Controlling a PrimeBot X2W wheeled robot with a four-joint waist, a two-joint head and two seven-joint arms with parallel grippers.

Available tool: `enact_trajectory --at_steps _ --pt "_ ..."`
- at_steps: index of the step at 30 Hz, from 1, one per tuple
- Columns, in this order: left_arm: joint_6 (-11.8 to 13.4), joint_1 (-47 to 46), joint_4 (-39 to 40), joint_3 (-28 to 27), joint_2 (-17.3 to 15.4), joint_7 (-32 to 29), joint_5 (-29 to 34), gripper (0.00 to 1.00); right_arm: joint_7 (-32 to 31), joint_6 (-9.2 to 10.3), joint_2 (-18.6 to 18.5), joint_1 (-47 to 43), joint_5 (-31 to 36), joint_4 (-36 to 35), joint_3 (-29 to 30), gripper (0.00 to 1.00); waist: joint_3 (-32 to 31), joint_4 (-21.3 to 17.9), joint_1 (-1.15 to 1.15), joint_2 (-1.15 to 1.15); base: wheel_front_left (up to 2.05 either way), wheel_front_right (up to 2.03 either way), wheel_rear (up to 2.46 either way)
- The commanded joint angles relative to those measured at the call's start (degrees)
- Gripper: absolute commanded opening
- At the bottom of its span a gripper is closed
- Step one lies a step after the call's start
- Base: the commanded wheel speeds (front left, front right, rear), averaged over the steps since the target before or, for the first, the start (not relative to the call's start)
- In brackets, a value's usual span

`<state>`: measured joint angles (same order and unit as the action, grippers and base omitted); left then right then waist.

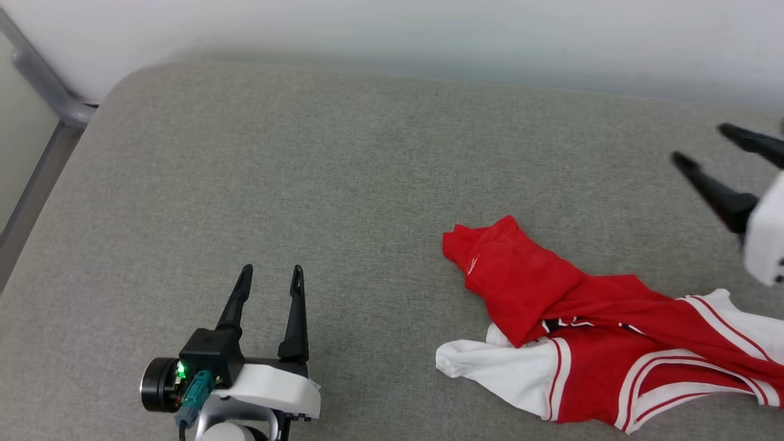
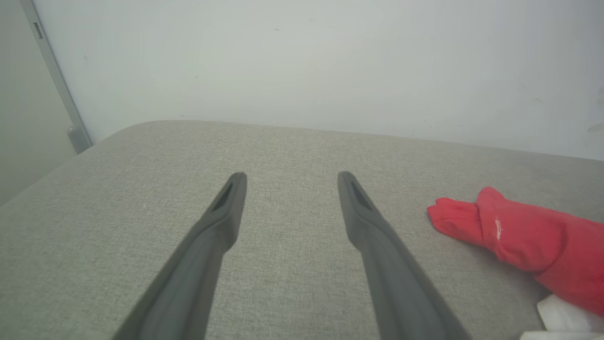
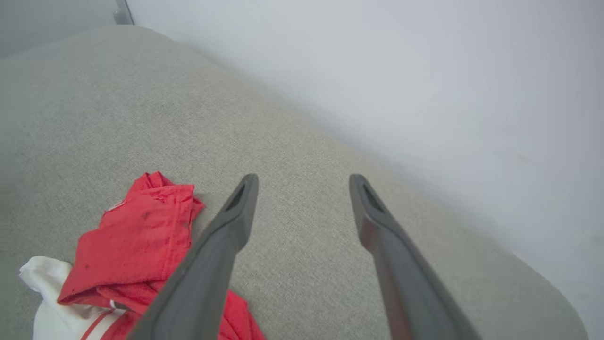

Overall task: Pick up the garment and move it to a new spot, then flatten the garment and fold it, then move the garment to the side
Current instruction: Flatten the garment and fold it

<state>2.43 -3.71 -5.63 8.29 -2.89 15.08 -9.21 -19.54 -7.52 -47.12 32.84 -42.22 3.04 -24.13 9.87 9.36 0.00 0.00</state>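
Red jersey cloth with white striped trim is your workpiece. In the head view the garment [image 1: 582,318] lies crumpled on the grey cushion [image 1: 343,184], low and right of centre, spilling past the right edge. Its long axis runs on a slant, from a folded red end pointing up-left toward the cushion's middle down to the lower right, and a white sleeve [image 1: 490,367] pokes out leftward along its near side. Your left gripper [image 1: 272,269] sits at the lower left, well apart from the cloth, jaws spread and empty. Your right gripper [image 1: 701,143] hangs at the right edge above the garment, also spread and holding nothing. In the left wrist view the left gripper [image 2: 291,175] points over bare cushion toward the wall [image 2: 302,61], with the red end [image 2: 528,236] off to its right. In the right wrist view the right gripper [image 3: 303,178] looks past the heap [image 3: 132,241], which lies low and left of its fingers. Expect the garment to be light, limp and quick to bunch, with layers dragging along together. You would do best to pinch it at a firm edge, the sleeve's striped cuff or the red hem.
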Motion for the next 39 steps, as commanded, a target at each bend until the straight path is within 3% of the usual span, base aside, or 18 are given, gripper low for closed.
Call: enact_trajectory --at_steps 1,7,12,16,23,28,29,30,31,35,39 --pt "-0.31 -0.99 0.11 0.34 0.03 0.13 0.30 1.00 -4.71 0.06 1.44 2.53 0.51 -1.86 -1.92 1.00 0.72 0.84 0.00 0.00 0.00 0.00 0.00" --pt "0.12 -2.12 -0.04 1.55 0.03 0.13 -0.52 1.00 -23.35 0.06 4.76 10.66 -1.74 -3.50 -12.03 1.00 2.15 2.79 0.00 0.00 0.00 0.00 0.00" --pt "0.30 -3.28 -0.11 2.58 0.02 0.13 -1.50 1.00 -31.45 0.06 7.80 16.57 -3.04 1.12 -20.11 1.00 4.06 4.46 0.00 0.00 0.00 0.00 0.00" --pt "0.59 -4.51 -0.23 3.81 0.03 0.13 -2.34 1.00 -32.57 0.06 10.72 19.60 -2.51 8.25 -25.48 1.00 5.69 6.10 0.00 0.00 0.00 0.00 0.00" --pt "1.14 -6.03 -0.41 5.22 0.04 0.13 -3.58 1.00 -28.82 0.05 14.88 19.82 -0.95 21.41 -34.61 1.00 7.92 8.57 0.00 0.00 0.00 0.00 0.00" --pt "1.78 -5.93 -0.33 5.01 0.03 0.13 -4.04 1.00 -26.39 -0.08 15.86 16.79 -4.09 24.68 -41.88 1.00 8.32 8.74 0.00 0.00 0.00 0.00 0.00" --pt "1.91 -5.68 -0.27 4.87 0.04 0.14 -3.96 1.00 -25.26 -0.10 15.83 17.26 -4.65 24.62 -42.45 0.93 8.26 8.46 0.00 0.00 0.00 0.00 0.00" --pt "1.90 -5.43 -0.44 4.69 0.05 0.13 -3.84 1.00 -23.64 -0.09 15.81 18.28 -5.15 24.43 -42.58 0.00 8.07 8.14 0.00 0.00 0.00 0.00 0.00" --pt "1.90 -5.43 -0.44 4.69 0.05 0.13 -3.84 1.00 -23.64 -0.09 15.81 18.28 -5.15 24.43 -42.58 0.00 8.07 8.14 0.00 0.00 0.00 0.00 0.00" --pt "1.76 -5.10 -0.80 3.90 0.03 0.13 -3.33 1.00 -13.84 0.07 14.34 24.70 -8.29 22.57 -39.02 0.00 6.23 6.41 0.00 0.00 0.00 0.00 0.00" --pt "1.73 -4.51 -0.74 3.49 0.03 0.13 -2.81 1.00 -7.28 0.06 11.02 26.44 -10.08 21.11 -36.19 0.00 4.56 5.31 0.00 0.00 0.00 0.00 0.00"
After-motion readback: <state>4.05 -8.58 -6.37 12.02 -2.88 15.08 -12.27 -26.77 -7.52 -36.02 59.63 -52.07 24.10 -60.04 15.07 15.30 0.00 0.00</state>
